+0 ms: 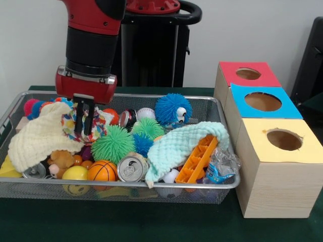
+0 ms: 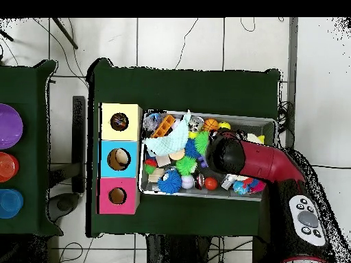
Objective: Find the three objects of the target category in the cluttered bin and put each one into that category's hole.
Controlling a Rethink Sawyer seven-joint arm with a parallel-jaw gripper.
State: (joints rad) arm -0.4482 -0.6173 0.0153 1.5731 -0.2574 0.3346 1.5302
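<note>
The gripper [image 1: 84,115] hangs with its fingers closed on the patterned cloth [image 1: 96,123] at the wire bin's [image 1: 212,103] far-left; the target category stays unclear.

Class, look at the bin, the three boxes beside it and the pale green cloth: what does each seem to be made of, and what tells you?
Bin: metal wire mesh, silvery; contents show through its sides.
Boxes: pale wood or wood-look board, with visible grain; tops look like coloured paper or card.
Pale green cloth: soft knit or fleece, with nubbly texture and limp drape.
</note>
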